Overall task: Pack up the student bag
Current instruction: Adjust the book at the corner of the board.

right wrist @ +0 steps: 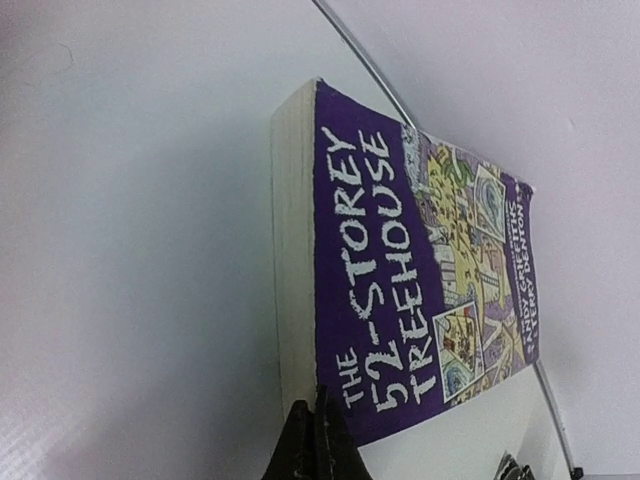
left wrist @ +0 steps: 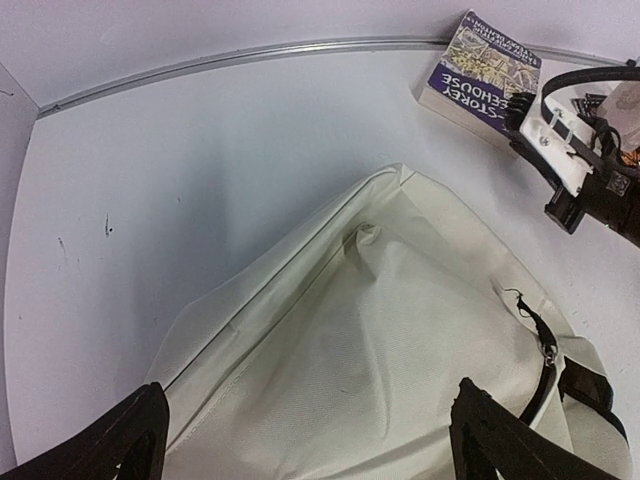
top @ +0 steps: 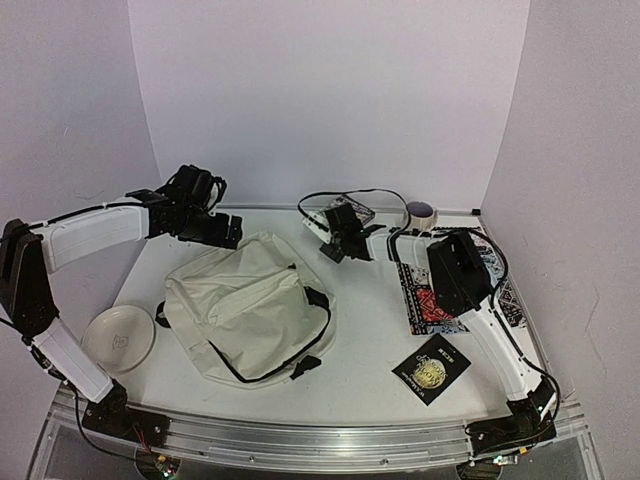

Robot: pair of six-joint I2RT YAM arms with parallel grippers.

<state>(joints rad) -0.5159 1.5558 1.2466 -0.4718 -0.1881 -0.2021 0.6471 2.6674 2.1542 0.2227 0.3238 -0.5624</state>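
The student bag, a big cream backpack with black zipper lines, lies flat at the table's centre-left. My left gripper hovers over its far edge, open wide; in the left wrist view its fingers straddle the bag's fabric without touching it, the left gripper empty. A purple paperback book lies by the back rail. My right gripper is at the book's near corner. In the right wrist view the book fills the middle, and the right gripper is shut, its tips pressed together against that corner.
A white plate sits front left. A red-blue patterned cloth mat lies under the right arm, a black booklet with a gold emblem in front of it. A white cup stands at the back right beside the rail.
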